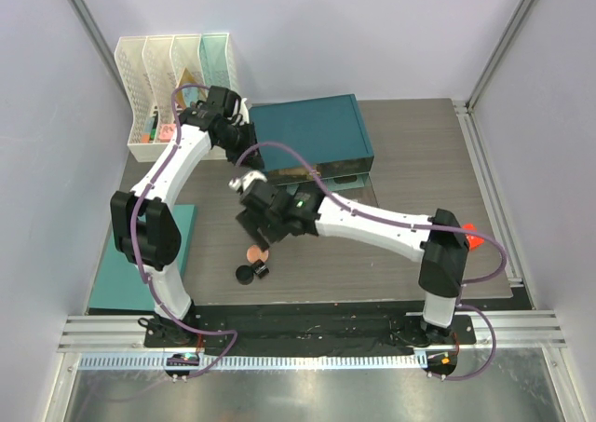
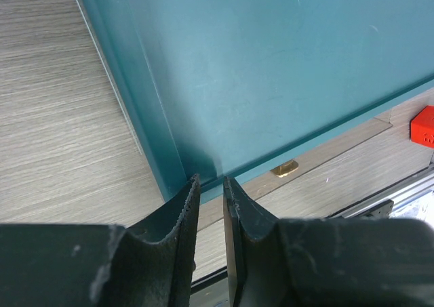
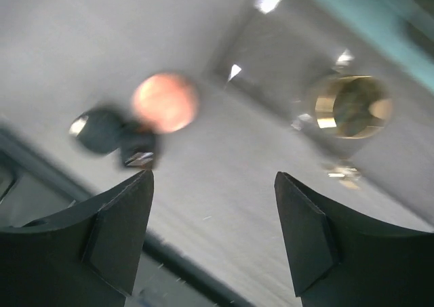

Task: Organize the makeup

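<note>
The right end effector (image 3: 212, 175) hangs over the near-middle of the grey wood-grain surface (image 1: 419, 161) with its two fingers spread wide and nothing between them. Its wrist view is blurred. In that view the round pink blush compact (image 3: 166, 102) lies beyond the left finger (image 3: 115, 226). The small black jar (image 3: 98, 131) sits just beside the compact. A second small dark piece (image 3: 139, 148) touches or nearly touches both, though the blur hides what it is. The gold knob on the clear drawer lies well apart from that cluster, beyond the right finger (image 3: 305, 232) and close to a teal edge.

In the top view, the pink compact and the two dark pieces form a tight group just beneath the right arm's wrist, toward the near edge of the surface.

The left end effector (image 2: 211, 181) is at the near left corner of the teal box (image 1: 312, 133). Its fingers are almost pressed together, with only a thin slit between them, and they pinch nothing. A small gold item (image 2: 285, 168) peeks out along the box's lower edge, just right of the fingertips. The red cube (image 2: 424, 125) sits far off at the right.
</note>
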{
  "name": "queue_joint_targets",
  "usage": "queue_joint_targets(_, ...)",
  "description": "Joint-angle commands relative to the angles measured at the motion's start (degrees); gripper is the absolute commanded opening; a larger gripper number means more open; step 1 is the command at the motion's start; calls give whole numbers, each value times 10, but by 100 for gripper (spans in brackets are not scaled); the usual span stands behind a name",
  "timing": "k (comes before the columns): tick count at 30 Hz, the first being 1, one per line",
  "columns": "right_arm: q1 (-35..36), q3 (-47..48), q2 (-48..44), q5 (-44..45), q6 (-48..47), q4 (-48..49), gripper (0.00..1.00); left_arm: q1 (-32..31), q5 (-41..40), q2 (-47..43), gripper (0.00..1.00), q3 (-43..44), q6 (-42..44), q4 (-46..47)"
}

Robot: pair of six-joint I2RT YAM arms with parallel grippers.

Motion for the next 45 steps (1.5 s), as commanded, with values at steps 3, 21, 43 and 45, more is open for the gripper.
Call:
queue_joint_targets(3, 62, -5, 46, -55, -7, 9, 75, 8, -79, 26, 24, -37, 29, -72)
queue_joint_targets(21, 86, 13, 148, -83, -16, 35, 72, 8, -75, 9, 24, -64, 30, -64)
queue_joint_targets(43, 83, 5, 54, 46, -19, 23, 1, 8, -78, 6, 24, -66, 30, -63)
queue_joint_targets(45, 79, 12, 34, 84, -21, 27, 1, 8, -78, 6, 24, -65, 30, -62)
